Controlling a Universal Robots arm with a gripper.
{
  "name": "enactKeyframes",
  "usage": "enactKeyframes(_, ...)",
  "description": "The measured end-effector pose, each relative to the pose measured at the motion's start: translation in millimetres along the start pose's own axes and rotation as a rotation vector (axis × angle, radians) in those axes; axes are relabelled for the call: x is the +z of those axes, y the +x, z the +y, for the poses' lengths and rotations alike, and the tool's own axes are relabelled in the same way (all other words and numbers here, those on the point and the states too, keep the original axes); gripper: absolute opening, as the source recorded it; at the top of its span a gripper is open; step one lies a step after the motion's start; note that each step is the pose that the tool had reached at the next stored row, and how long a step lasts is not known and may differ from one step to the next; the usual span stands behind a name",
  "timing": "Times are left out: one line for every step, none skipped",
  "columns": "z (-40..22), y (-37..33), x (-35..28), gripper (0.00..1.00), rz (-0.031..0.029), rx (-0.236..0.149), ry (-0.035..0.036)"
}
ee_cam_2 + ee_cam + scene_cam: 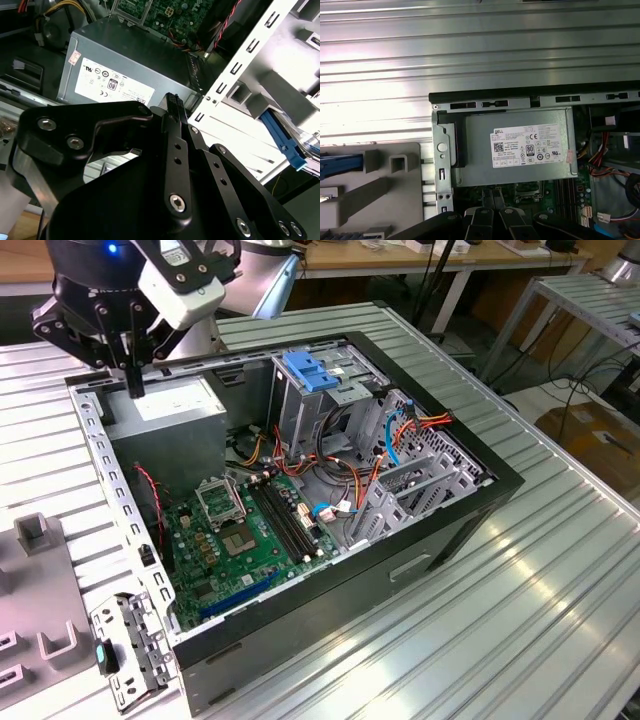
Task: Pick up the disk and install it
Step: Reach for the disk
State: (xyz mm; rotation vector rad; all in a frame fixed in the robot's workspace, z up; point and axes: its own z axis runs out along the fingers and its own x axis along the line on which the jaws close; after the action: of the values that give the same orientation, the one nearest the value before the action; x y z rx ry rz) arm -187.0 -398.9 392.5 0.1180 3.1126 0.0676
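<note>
End effector [133, 388]: pressed together, empty, above power supply [165, 410]. Disk [284, 141]: ungrasped, at grey holder [385, 195] beside computer case [470, 505]. Step: pick-up approach; a grasp likely needs it spread.

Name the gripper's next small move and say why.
Probably shift off the case toward the disk: the gripper hangs shut and empty above the power supply, while the disk lies outside the case on the grey holder.

Open computer case [400, 570] on ribbed metal table [530, 630].
</note>
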Motion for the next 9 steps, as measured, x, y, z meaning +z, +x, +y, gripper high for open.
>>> enactKeyframes(0.0, 0.3, 0.0, 0.11, 0.0000, 0.000, 0.0000)
enactKeyframes(0.0, 0.6, 0.0, 0.11, 0.0000, 0.000, 0.0000)
enactKeyframes(-0.1, 0.9, 0.0, 0.11, 0.0000, 0.000, 0.0000)
enactKeyframes(-0.1, 1.2, 0.0, 0.11, 0.0000, 0.000, -0.0001)
enactKeyframes(-0.1, 1.4, 0.0, 0.11, 0.0000, 0.000, 0.0000)
enactKeyframes(-0.1, 1.7, 0.0, 0.11, 0.0000, 0.000, -0.0001)
enactKeyframes(-0.1, 2.0, 0.0, 0.11, 0.0000, 0.000, 0.0000)
enactKeyframes(-0.2, 2.3, -0.1, 0.11, 0.0000, 0.000, 0.0000)
enactKeyframes(-0.2, 2.6, -0.1, 0.11, 0.0000, 0.000, 0.0000)
